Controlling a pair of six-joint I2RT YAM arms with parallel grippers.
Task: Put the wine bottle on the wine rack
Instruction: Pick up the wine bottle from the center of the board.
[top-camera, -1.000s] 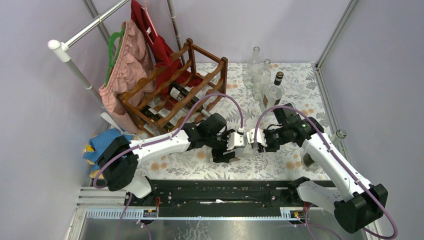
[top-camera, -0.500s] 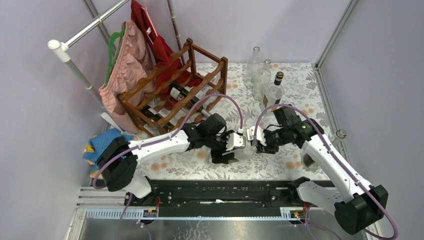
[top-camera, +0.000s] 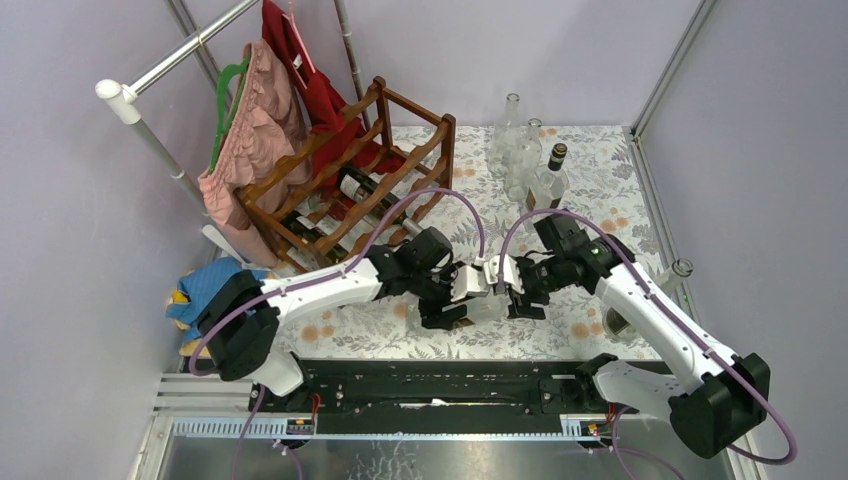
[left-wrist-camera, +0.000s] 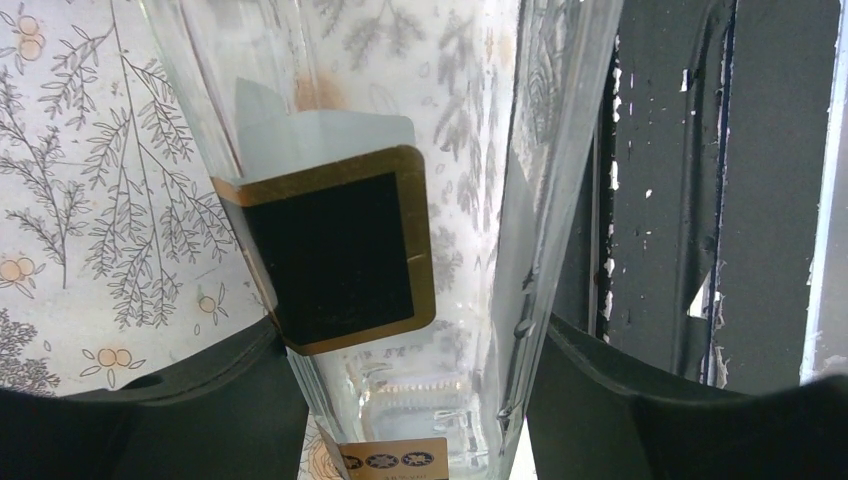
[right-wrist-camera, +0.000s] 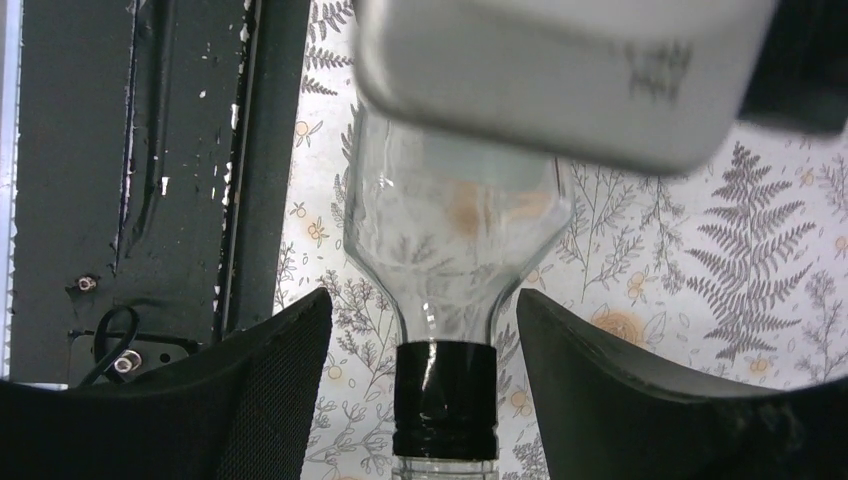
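Both arms reach inward, wrists nearly meeting; left gripper seemingly clamped, right gripper parted

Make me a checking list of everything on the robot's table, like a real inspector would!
Surface: floral tablecloth; black rail along the near edge.
Job's things: clear wine bottle between the two pincers; wine rack at the far left, with dark bottles in it.
Clutter: glass bottles standing at the far edge; lone bottle at the right edge; blue cloth at the left.
Pincers: left pincer shut on the bottle's body; right pincer open, one finger on each side of the neck, not touching.
Cables: purple cables arching over both arms; no snag seen.
Surroundings: lilac walls; pink and red clothes hanging beside the rack.
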